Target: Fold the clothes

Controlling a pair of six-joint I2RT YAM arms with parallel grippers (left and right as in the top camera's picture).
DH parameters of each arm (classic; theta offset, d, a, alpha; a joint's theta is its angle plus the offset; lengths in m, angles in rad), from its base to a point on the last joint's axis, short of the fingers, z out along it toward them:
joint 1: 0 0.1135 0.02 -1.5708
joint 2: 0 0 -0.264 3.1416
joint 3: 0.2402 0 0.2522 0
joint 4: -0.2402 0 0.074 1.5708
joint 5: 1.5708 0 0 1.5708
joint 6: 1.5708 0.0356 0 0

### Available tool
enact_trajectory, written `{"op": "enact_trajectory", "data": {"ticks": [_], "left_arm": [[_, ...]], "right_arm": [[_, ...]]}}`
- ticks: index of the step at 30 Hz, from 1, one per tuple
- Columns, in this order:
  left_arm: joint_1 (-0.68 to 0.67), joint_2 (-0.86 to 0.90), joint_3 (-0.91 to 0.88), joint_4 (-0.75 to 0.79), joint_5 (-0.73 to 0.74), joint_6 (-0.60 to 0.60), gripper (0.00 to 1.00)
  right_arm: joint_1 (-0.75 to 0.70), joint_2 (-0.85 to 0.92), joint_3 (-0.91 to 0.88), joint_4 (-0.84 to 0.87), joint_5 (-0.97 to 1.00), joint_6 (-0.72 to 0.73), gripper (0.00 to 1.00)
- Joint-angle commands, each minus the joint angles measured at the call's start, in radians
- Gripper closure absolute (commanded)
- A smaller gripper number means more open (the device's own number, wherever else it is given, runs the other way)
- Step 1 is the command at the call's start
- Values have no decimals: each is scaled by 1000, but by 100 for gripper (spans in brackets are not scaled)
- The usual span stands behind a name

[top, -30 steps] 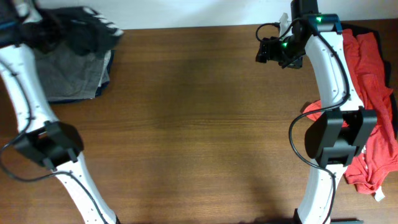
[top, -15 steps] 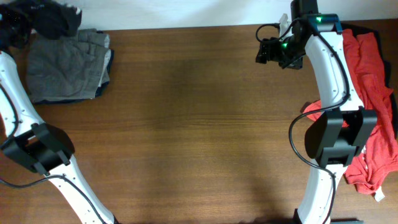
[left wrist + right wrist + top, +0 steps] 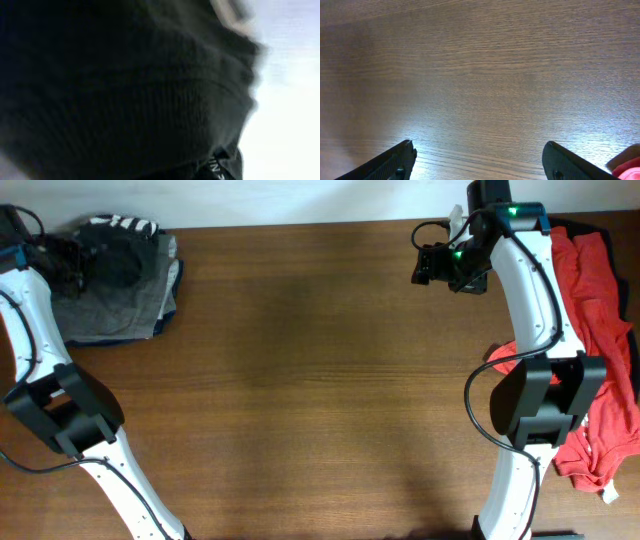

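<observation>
Seemingly, the black garment (image 3: 115,252) is clamped in the left gripper (image 3: 62,256) over the grey pile (image 3: 110,308), to be released onto it next, while the right gripper (image 3: 477,146) is held agape.

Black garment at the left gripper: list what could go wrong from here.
The black garment is bunched at the left gripper over the grey folded pile; released so, it may land crumpled and rumple the pile.
The red shirts lie under the right arm; a swing might snag and drag them.
</observation>
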Motion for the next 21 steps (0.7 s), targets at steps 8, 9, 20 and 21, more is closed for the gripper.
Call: {"op": "enact_trajectory", "data": {"ticks": [8,9,20,21], "left_arm": [[4,3,0,-198,-142,-9,68],[3,3,0,-237,-164,-9,30],[35,-6,3,-377,-156,99,17],[40,-11,8,-377,-109,134,17]], "right_arm": [[-5,-3,3,2,12,-3,14],[-5,-3,3,1,12,-3,14],[-5,-3,3,8,12,-3,14],[-5,-3,3,8,12,-4,14]]}}
